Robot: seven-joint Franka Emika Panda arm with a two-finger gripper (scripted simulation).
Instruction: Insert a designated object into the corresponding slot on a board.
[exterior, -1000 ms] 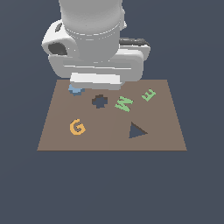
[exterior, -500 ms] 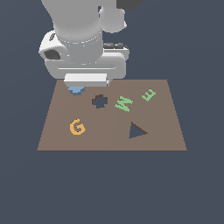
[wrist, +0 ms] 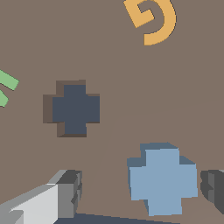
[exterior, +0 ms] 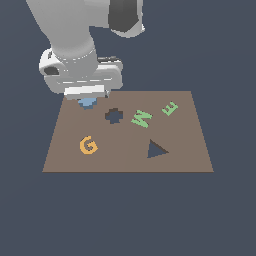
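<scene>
Gripper (wrist: 140,192) stands released astride the light-blue cross-shaped piece (wrist: 162,179), positioned to grasp it for the cross-shaped dark slot (wrist: 74,108).

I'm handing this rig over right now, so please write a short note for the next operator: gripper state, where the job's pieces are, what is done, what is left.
Gripper: open, one finger on each side of the light-blue cross piece, neither visibly touching it.
Cross piece: lying flat on the brown board near its far corner at the exterior view's left, only its far edge hidden under the hand there.
Cross-shaped slot: empty, close beside the piece, between it and the green W.
Done: gripper positioned over the piece.
Left: close on the piece, lift, carry to the cross slot, match its orientation, insert. Avoid the triangular cutout.
</scene>
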